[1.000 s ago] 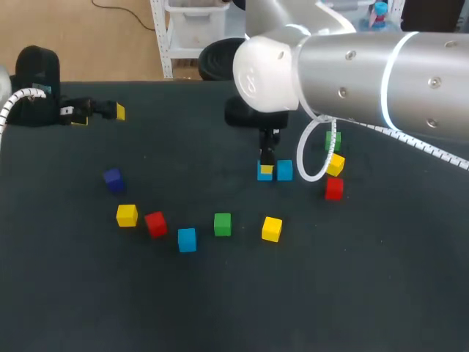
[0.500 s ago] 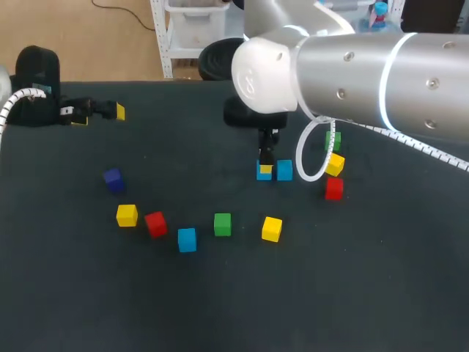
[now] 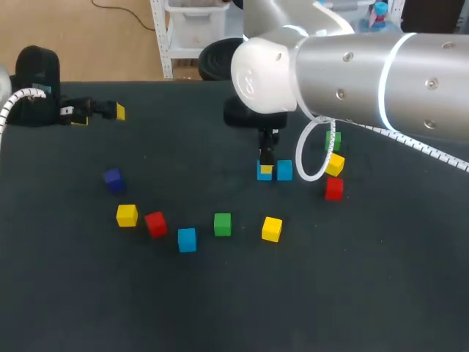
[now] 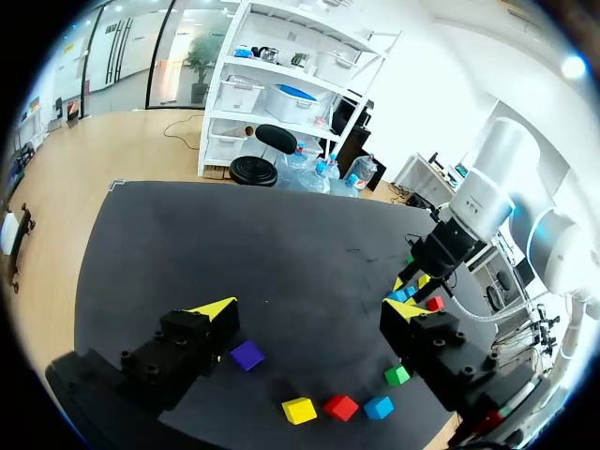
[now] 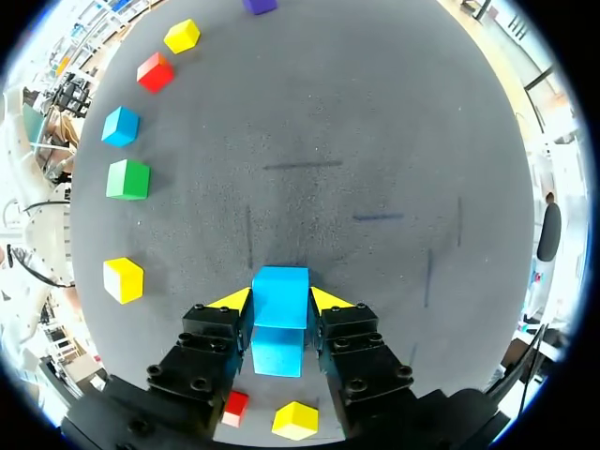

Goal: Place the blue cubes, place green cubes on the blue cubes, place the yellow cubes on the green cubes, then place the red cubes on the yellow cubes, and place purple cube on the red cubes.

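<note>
My right gripper [image 3: 265, 168] stands low over the table's middle, shut on a blue cube [image 3: 263, 173] that sits side by side with a second blue cube [image 3: 284, 170]. In the right wrist view the held blue cube [image 5: 279, 292] is between the yellow fingertips, and the second blue cube [image 5: 278, 354] is right behind it, under the gripper. A third blue cube [image 3: 187, 239] lies nearer the front. My left gripper [image 3: 102, 111] hangs open and empty at the far left. In its own view the left gripper [image 4: 309, 314] is high above the purple cube [image 4: 247, 354].
A front arc holds a purple cube [image 3: 113, 178], yellow cube [image 3: 127, 215], red cube [image 3: 155, 224], green cube [image 3: 222, 224] and yellow cube [image 3: 272, 229]. Right of the gripper sit a green cube [image 3: 332, 139], yellow cube [image 3: 335, 164] and red cube [image 3: 334, 188].
</note>
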